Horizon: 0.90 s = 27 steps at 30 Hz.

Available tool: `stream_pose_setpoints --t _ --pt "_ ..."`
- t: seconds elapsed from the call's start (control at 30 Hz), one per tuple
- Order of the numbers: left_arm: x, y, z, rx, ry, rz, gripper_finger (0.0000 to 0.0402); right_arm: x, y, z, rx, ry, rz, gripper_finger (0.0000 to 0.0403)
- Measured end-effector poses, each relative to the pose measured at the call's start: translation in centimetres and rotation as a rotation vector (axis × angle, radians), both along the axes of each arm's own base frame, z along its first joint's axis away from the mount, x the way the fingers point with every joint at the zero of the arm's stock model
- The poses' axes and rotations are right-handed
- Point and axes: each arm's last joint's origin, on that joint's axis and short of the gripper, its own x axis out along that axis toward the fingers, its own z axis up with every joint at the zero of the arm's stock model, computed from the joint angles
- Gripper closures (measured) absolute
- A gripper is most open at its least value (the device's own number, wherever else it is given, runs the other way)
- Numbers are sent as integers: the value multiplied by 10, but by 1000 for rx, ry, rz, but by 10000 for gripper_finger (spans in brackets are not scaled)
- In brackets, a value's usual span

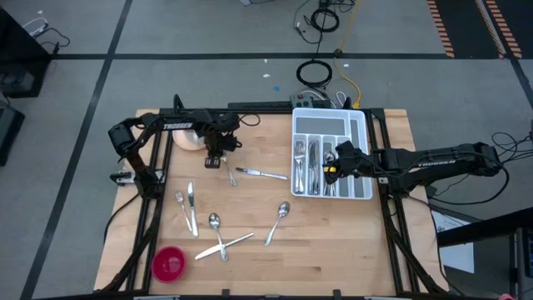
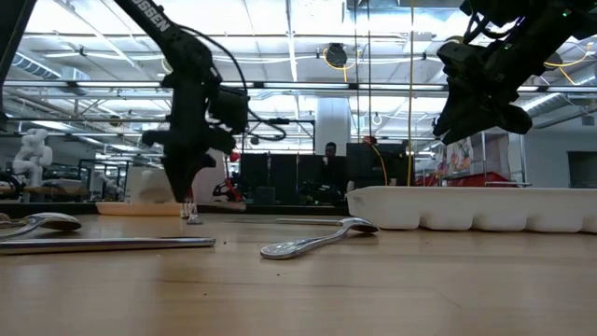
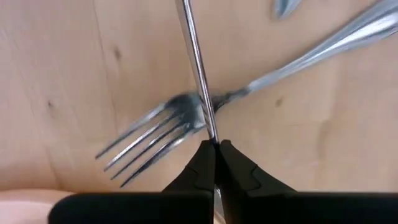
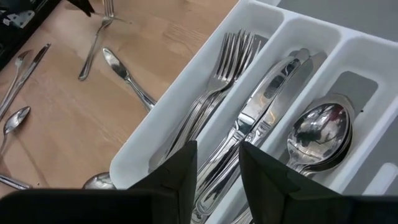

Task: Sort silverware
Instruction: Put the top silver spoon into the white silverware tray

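Step in hand: pick. My left gripper (image 3: 216,149) is down at the counter (image 1: 333,242), far-left part, pinched closed on the slim shaft of one piece of silverware (image 3: 196,62). Can't tell which kind it is. It crosses over a fork (image 3: 168,124) lying flat right under it.

My right gripper (image 4: 217,168) hangs over the white tray (image 1: 364,158), fingers apart, holding nothing.

Next move as I judge it: lift straight up so the shaft clears the fork without dragging it, identify the piece, carry it across to the tray and drop it in the matching slot. Right arm needs to be clear of that slot first.

Count, high view:
- loose on counter: about eight pieces, gripped one included
- spoons: 2 clear
- knives: 3, one of them in a crossed pair at the near edge
- forks: 2 sure
- other half of the crossed pair: one of the spoons
- tray: 1; forks, knives and spoons stacked in separate slots, too overlapped to count
- pink cup (image 1: 169,263): 1, near-left corner
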Motion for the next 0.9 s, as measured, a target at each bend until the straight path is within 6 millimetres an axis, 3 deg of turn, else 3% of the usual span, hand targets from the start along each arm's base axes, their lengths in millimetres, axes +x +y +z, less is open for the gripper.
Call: stream_pose_setpoints --t 0.3,0.63,0.9 --pt "26 5 52 -232 -241 62 397 2 0 1 -63 12 66 291" --pt "76 31 93 -262 -813 282 398 9 -5 12 -199 -105 -42 291" --pt "103 40 142 -257 -1311 368 398 16 -10 31 -343 -276 -209 291"
